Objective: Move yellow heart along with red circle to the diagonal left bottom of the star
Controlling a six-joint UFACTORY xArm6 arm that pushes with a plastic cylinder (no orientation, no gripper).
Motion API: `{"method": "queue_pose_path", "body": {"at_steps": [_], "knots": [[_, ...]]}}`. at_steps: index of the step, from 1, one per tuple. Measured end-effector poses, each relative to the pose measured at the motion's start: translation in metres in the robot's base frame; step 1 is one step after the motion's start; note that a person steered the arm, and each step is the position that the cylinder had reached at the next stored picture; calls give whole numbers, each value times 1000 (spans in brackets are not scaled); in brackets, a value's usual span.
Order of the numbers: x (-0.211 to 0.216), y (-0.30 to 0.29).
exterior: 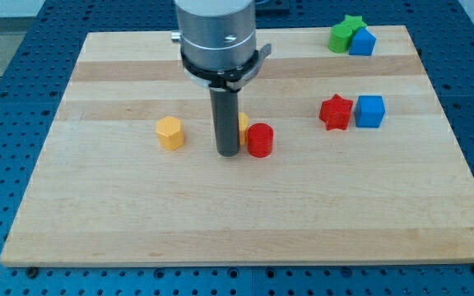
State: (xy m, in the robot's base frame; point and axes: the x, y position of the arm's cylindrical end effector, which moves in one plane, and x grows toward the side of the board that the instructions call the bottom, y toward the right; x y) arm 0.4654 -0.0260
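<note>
My tip point(227, 153) rests on the board just left of the red circle point(260, 141), close to touching it. A yellow block point(243, 123), probably the yellow heart, is mostly hidden behind the rod, touching the red circle's upper left. The red star point(336, 113) lies to the view's right of them, with a blue cube point(370, 111) beside it on the right. A green star point(346, 34) sits at the view's top right.
A yellow hexagon point(170, 132) lies left of my tip. A blue block point(362, 41) touches the green star on its right. The wooden board point(97, 214) lies on a blue perforated table.
</note>
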Motion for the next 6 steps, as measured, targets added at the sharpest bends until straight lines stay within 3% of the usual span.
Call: {"method": "queue_pose_path", "body": {"at_steps": [2, 3, 4, 6], "knots": [[-3, -60], [-29, -79], [-52, -72], [-34, 7]]}}
